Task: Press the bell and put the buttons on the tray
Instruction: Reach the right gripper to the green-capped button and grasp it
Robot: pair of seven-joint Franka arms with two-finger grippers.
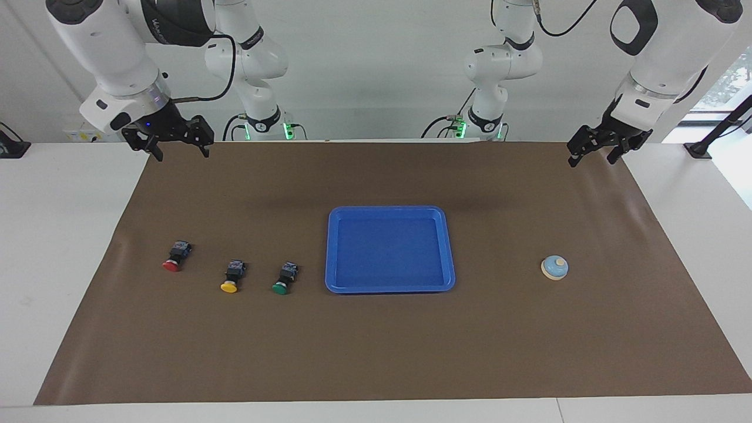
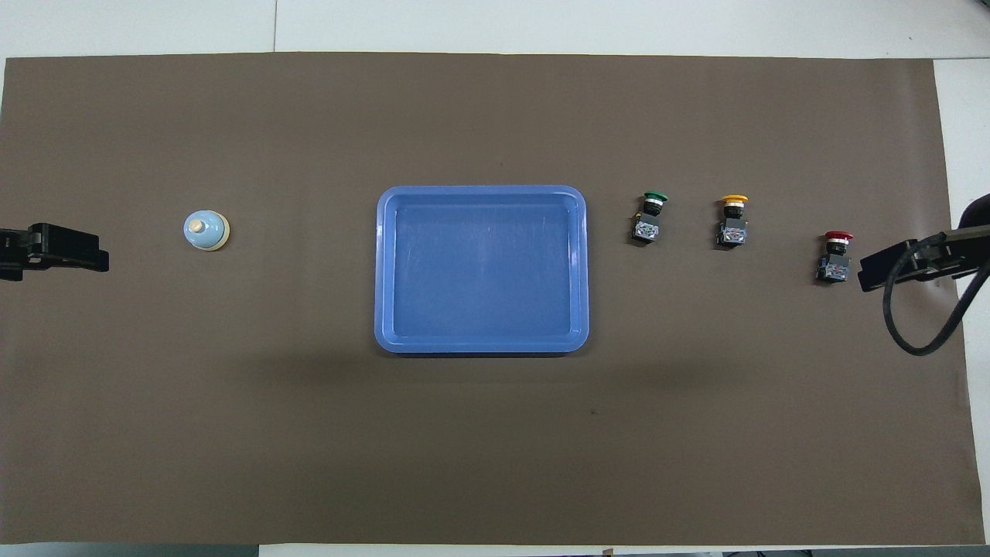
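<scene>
Overhead view shows both the left gripper and right gripper open, holding nothing; the small red-capped black plastic button looks light and hard, best pinched by its blocky body.

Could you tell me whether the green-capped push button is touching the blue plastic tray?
Apart. The overhead view shows bare brown mat between the green-capped push button and the blue plastic tray's rim; the facing view agrees.
</scene>
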